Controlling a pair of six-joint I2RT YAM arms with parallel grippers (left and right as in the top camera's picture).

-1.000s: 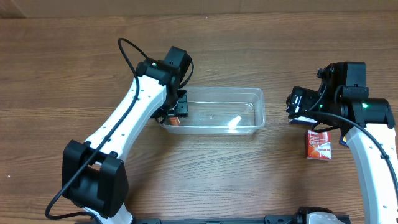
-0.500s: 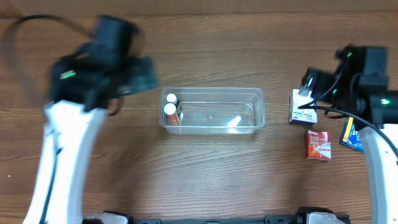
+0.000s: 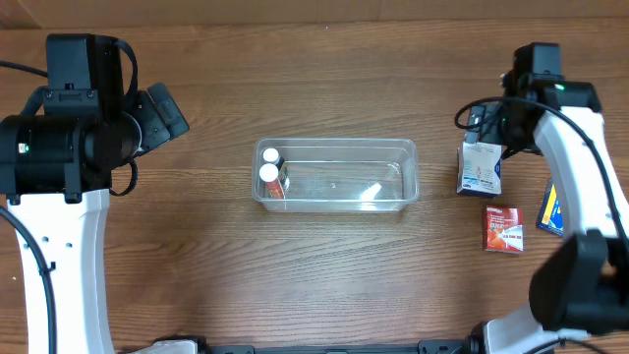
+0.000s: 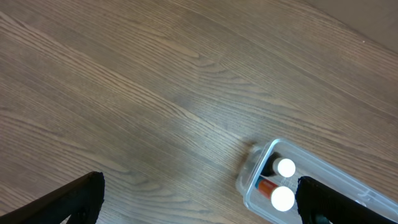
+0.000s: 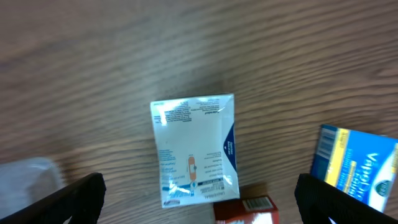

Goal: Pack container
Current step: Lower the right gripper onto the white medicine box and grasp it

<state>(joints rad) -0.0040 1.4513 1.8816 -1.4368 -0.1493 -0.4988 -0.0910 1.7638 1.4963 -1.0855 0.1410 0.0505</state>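
Observation:
The clear container (image 3: 393,147) lies mid-table with two white-capped bottles (image 3: 267,166) standing at its left end. In the left wrist view its left end (image 4: 249,183) and the bottle caps (image 4: 285,168) show at lower right. My left gripper (image 3: 165,114) hangs open and empty far left of the container, its jaws (image 4: 199,210) wide over bare wood. Over a white-and-blue box (image 3: 480,169) right of the container hovers my right gripper (image 3: 488,128). The right wrist view has that box (image 5: 194,149) lying flat between the open jaws (image 5: 205,210), untouched.
A red box (image 3: 503,227) and a blue-and-yellow box (image 3: 552,211) lie on the table near the white one. In the right wrist view they are the red box (image 5: 245,213) and the blue-and-yellow box (image 5: 357,168).
My left gripper opened, left a bottle standing in the container's left end, and swung away to the far left. The right gripper shifted slightly toward the back, over the white-and-blue box.

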